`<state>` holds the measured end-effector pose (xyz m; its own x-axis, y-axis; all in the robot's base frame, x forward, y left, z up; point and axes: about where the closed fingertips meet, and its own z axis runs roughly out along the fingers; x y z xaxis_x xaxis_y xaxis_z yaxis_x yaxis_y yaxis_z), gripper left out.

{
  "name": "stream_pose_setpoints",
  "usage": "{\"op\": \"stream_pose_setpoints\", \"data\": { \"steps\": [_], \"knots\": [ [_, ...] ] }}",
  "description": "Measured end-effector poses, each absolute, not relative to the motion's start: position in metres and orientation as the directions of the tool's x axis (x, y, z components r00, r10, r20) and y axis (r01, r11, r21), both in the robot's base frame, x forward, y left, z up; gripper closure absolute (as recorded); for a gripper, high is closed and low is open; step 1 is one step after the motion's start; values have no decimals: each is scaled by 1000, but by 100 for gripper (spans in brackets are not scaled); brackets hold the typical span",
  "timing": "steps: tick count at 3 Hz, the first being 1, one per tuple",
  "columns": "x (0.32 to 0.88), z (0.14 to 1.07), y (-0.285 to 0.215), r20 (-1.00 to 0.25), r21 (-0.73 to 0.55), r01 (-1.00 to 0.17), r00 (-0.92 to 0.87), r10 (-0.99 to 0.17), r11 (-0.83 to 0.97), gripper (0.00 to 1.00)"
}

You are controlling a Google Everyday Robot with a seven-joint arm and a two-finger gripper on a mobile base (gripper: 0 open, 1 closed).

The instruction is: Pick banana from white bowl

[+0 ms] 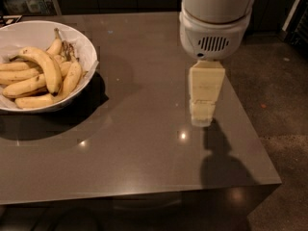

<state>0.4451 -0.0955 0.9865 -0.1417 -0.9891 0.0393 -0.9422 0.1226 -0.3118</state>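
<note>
The white bowl (89, 46) sits at the far left of the grey table and holds several yellow bananas. The banana (46, 65), thick and strongly arched, lies on top of the others, curving from the left down toward the bowl's front rim. My gripper (201, 118) hangs below the white arm (215, 18) over the right part of the table, pointing down, well to the right of the bowl. It holds nothing.
The grey table (139, 143) has its right edge just right of the gripper and its front edge near the bottom. Dark speckled floor (279, 105) lies to the right. Dark cabinets stand behind the table.
</note>
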Motion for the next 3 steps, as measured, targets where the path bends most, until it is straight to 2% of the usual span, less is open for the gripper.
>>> {"op": "stream_pose_setpoints", "data": {
  "steps": [1, 3],
  "knots": [
    [446, 994, -90, 19, -340, -932, -135, -991, 121, 0],
    [491, 1022, -30, -116, -332, -917, -194, -974, 222, 0]
  ]
}}
